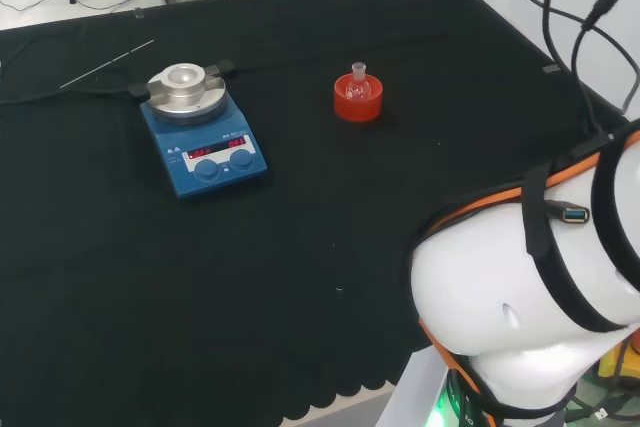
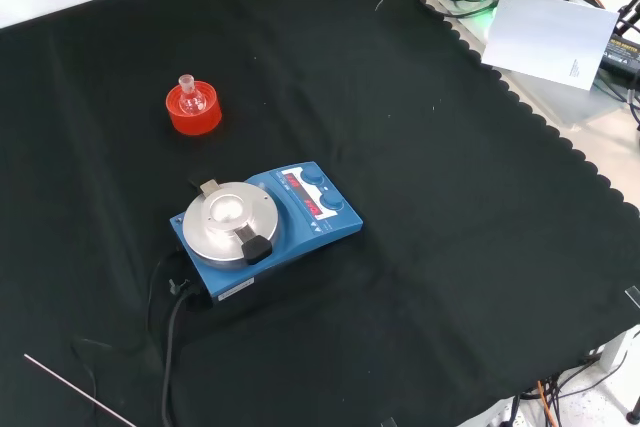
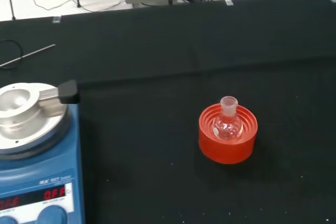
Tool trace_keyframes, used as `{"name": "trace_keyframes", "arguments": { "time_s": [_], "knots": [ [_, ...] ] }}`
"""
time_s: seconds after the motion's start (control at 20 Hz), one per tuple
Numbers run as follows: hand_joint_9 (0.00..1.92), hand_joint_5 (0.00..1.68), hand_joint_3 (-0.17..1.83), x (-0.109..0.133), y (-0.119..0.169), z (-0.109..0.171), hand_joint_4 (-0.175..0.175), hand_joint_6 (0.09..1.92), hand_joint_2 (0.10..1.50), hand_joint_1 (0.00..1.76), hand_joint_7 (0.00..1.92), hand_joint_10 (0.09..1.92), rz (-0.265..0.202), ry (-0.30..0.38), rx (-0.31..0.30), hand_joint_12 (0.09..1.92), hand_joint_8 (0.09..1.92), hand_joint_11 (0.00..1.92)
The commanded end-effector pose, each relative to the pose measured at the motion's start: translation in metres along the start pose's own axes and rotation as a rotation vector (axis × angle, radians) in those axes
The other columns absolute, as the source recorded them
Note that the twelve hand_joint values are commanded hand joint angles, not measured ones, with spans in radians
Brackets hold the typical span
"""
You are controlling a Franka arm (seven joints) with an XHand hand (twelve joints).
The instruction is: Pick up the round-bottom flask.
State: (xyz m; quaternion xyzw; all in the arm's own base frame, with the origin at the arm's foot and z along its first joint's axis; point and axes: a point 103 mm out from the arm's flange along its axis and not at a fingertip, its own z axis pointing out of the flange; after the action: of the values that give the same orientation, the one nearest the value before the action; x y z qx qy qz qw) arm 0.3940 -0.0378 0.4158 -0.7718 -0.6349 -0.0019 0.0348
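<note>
A small clear glass round-bottom flask sat upright in a red ribbed stand, right of the blue stirrer in the head view; the hand's state could not be told.

head view high behind arm, front view opposite looking down, wrist view close, all sharing flask

One flask, one red stand, one stirrer

round-bottom flask: clear glass, smooth and shiny
stand: red ribbed plastic, slight sheen
table: matt black cloth, scalloped edge
stirrer plate: blue glossy casing, brushed silvery metal top
rod: thin, metallic, pale
arm link: smooth glossy white plastic
</note>
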Motion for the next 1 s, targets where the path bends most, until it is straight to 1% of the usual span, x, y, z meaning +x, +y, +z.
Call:
{"name": "trace_keyframes", "arguments": {
  "time_s": [0.05,0.2,0.3,0.4,0.55,0.7,0.8,0.9,1.0],
  "knots": [
    [0.13,0.16,0.17,-0.031,0.074,0.037,-0.056,0.09,1.23,0.27,0.03,0.71,0.094,0.05,0.009,1.12,0.56,0.0],
    [0.14,0.17,0.17,-0.037,0.105,0.057,-0.059,0.09,1.22,0.28,0.03,0.71,0.1,0.064,0.006,1.14,0.57,0.0],
    [0.15,0.18,0.17,-0.045,0.132,0.072,-0.061,0.09,1.22,0.29,0.03,0.71,0.105,0.071,0.032,1.16,0.58,0.0],
    [0.15,0.18,0.17,-0.049,0.154,0.086,-0.062,0.09,1.22,0.3,0.03,0.72,0.113,0.075,0.046,1.17,0.59,0.0],
    [0.16,0.19,0.17,-0.051,0.179,0.105,-0.064,0.09,1.21,0.31,0.03,0.72,0.115,0.069,0.059,1.18,0.6,0.0],
    [0.16,0.19,0.17,-0.051,0.197,0.122,-0.065,0.09,1.21,0.33,0.04,0.72,0.102,0.065,0.07,1.19,0.61,0.0],
    [0.16,0.2,0.17,-0.05,0.204,0.131,-0.067,0.09,1.2,0.35,0.05,0.72,0.081,0.072,0.058,1.19,0.62,0.0],
    [0.18,0.24,0.16,-0.047,0.211,0.141,-0.067,0.09,1.15,0.42,0.08,0.73,0.067,0.082,0.062,1.21,0.64,0.0],
    [0.19,0.27,0.15,-0.047,0.216,0.153,-0.067,0.09,1.12,0.48,0.09,0.73,0.067,0.105,0.082,1.23,0.65,0.0]
  ]
}}
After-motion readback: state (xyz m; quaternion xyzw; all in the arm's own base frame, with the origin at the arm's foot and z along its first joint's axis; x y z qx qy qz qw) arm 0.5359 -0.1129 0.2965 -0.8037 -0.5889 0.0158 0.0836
